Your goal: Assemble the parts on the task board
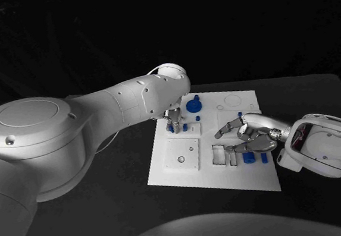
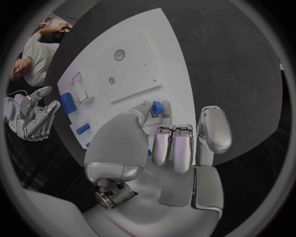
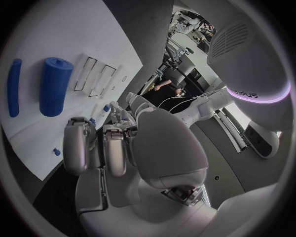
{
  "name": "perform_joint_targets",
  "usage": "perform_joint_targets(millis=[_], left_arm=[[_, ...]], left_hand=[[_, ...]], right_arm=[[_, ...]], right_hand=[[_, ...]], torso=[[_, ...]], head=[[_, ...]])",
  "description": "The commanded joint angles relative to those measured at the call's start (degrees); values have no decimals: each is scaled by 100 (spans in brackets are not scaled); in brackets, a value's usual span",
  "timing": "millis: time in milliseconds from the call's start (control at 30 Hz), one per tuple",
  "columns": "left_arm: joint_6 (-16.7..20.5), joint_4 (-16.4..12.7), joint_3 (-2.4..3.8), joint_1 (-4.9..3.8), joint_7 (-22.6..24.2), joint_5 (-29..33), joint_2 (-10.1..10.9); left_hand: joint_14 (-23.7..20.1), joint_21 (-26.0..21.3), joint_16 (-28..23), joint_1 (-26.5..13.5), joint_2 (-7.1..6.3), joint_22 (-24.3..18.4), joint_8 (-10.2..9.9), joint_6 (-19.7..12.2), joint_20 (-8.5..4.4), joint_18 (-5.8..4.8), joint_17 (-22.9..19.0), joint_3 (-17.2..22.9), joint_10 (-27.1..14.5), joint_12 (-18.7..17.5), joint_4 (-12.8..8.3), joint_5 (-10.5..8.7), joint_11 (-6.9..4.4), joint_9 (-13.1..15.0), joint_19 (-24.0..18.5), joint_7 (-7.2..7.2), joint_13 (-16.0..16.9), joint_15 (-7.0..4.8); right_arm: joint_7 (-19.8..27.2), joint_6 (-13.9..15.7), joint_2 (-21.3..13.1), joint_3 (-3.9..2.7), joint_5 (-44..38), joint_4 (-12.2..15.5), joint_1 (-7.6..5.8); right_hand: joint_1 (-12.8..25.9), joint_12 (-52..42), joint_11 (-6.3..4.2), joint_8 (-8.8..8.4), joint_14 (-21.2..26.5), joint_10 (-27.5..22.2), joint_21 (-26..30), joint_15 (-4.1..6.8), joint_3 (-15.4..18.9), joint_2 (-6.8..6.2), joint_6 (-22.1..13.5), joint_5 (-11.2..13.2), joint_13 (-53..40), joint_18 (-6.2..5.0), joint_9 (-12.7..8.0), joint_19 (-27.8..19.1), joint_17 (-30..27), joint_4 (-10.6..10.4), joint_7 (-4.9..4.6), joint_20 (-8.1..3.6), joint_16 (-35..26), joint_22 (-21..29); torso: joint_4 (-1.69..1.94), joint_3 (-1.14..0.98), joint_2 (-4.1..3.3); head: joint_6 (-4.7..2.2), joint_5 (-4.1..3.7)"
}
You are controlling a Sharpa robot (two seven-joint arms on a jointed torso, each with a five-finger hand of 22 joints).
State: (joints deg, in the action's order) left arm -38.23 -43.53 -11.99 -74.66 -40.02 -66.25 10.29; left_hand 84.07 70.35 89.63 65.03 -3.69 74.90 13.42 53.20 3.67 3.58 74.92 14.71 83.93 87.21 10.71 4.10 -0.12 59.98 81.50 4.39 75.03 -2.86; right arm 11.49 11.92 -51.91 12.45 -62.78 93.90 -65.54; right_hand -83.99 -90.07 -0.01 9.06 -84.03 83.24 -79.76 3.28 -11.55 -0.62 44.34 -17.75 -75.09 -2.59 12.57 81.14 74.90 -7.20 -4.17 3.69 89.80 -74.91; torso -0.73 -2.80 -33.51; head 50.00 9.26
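The task board [image 1: 178, 168] lay on the black counter [image 1: 105, 206], its long axis running from 7 toward 1 o'clock. At the board's 11 o'clock edge the left hand [image 1: 173, 116] pinched a small blue part [image 2: 157, 107] in its fingertips. The right hand [image 1: 251, 133] hovered over the board's 3 o'clock side, fingers loosely curled, holding nothing. A blue cylinder [image 1: 248, 157] lay beneath it, pointing toward 12
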Motion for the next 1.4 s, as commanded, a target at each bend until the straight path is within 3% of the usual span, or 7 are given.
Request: perform_joint_targets(millis=[33, 1400], left_arm=[[-156, -33, -15, 38, -681, -26, -6], [-75, -157, -8, -1, -682, -72, 37]], left_hand=[[584, 17, 24, -50, -6, 991, -21, -52, 15, 33, 1497, -39, 234, -4, 30, -47, 46, 25, 37, 11, 1183, 32], [575, -10, 11, -52, 46, 985, 1, -104, 17, 37, 1486, -68, 223, -14, 94, 3, 40, 144, 35, 6, 1176, 31]], right_arm=[[42, -83, -1, 1, -40, 4, 6], [22, -131, 3, 1, -31, -15, 14]], right_hand=[[49, 7, -29, 26, -597, 676, 22, -40, -25, -5, 33, 16, -1491, -38, 9, -26, 1510, -3, -7, 0, 20, -1117], [59, 7, -27, 25, -597, 676, 26, -40, -28, -14, 44, 9, -1491, -39, 8, -29, 1510, -2, -12, 1, 20, -1116]], torso=[[-1, 1, -1], [-1, 0, 2]], head=[[0, 3], [0, 15]])
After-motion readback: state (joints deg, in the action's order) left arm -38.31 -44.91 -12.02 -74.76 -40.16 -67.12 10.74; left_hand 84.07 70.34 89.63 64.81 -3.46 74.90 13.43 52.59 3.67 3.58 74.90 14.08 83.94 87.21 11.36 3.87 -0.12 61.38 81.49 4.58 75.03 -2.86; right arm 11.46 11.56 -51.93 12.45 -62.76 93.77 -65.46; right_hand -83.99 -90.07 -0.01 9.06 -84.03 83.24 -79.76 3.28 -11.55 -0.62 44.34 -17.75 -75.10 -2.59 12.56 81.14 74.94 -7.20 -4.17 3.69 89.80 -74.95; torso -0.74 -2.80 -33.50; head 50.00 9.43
